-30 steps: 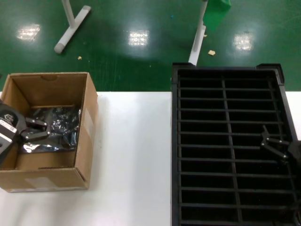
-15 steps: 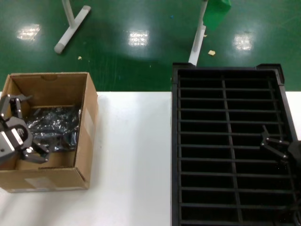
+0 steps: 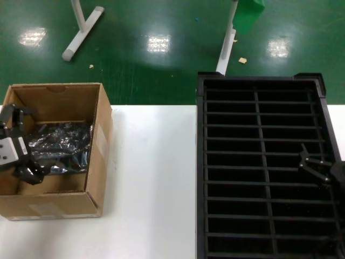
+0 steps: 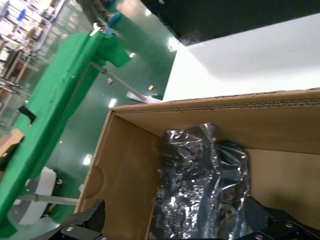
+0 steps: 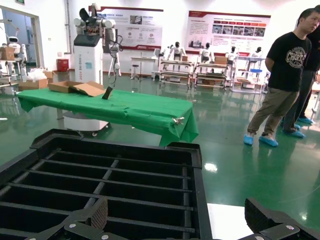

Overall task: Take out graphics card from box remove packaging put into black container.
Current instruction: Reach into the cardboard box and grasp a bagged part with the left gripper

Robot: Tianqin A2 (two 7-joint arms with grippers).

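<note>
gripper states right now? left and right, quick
Left gripper: open, empty, over the bagged graphics card inside the box.
Right gripper: open, empty, above the black container.

The graphics card cannot be made out as a board: only the crinkled packaging [image 3: 58, 147] [image 4: 200, 185] shows inside the box [image 3: 96, 162], and its lower end is cut off in the left wrist view. The left hand [image 3: 19, 144] is partly cut by the head view's left edge. The right hand [image 3: 318, 168] runs off the right edge over the black container [image 3: 200, 162], whose near end is also cropped.
</note>
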